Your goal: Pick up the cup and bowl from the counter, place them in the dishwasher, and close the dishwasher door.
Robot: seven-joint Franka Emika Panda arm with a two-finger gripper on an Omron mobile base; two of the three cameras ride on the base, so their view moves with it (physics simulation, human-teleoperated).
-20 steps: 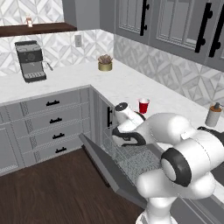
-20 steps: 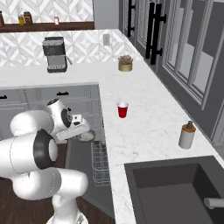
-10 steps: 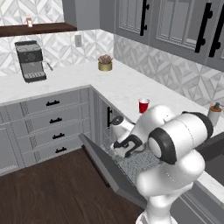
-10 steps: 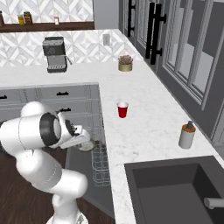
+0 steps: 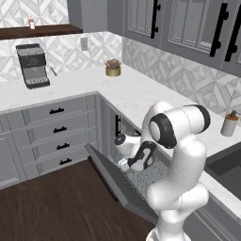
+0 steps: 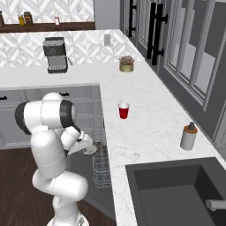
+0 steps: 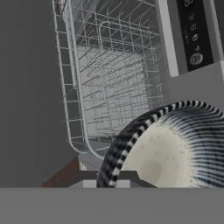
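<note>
My gripper (image 6: pixel 84 144) hangs low over the open dishwasher, shut on the rim of the striped bowl (image 6: pixel 91 149). In the hand view the bowl (image 7: pixel 175 148) is close at the lower right, its ribbed rim between my fingertips (image 7: pixel 106 183), just above the wire rack (image 7: pixel 109 78). Beside the rack is the dark control strip (image 7: pixel 194 30). The dishwasher door (image 5: pixel 110 181) lies dropped open below my hand (image 5: pixel 124 163). The red cup (image 6: pixel 124 111) stands upright on the white counter (image 6: pixel 150 132), well apart from the gripper.
A coffee machine (image 5: pixel 32 66) and a small potted plant (image 5: pixel 112 68) stand at the back of the counter. The soap dispenser (image 6: pixel 189 137) is beside the dark sink (image 6: pixel 176 194). Drawers with black handles (image 5: pixel 59 129) lie left of the dishwasher. Wood floor lies in front.
My arm has folded down and carried the bowl lower, toward the rack inside the dishwasher. The cup has not moved; in the left base view my arm now hides it.
</note>
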